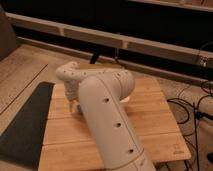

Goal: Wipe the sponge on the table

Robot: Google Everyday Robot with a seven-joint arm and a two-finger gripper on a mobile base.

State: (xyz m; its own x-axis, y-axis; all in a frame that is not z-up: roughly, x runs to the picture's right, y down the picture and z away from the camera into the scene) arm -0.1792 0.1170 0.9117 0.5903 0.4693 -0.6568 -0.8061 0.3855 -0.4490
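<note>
At about ten o'clock on the counter [155, 117], just below the bent wrist of the white arm [107, 120], the claw [75, 106] is seen low, close to the planks. Only a small pale part of it is shown beneath the wrist, and whether it is wide, narrow or closed on anything cannot be told. The sponge cannot be made out; the spot under and behind the claw is covered by the arm. The arm's thick link is stretched from six o'clock of the view up to the middle, where it is turned toward nine o'clock by rounded joints. A row of small dark holes is seen along its side. The counter is built of long light wooden planks, and its bare part is seen toward three o'clock, with a small dark mark [176, 148] near its five o'clock corner. A dark grey mat [25, 125] is laid just beside the counter's nine o'clock edge. Black cables [192, 107] are strewn on the floor at three o'clock. A pale rail [100, 36] is run across the dark wall at twelve o'clock.
</note>
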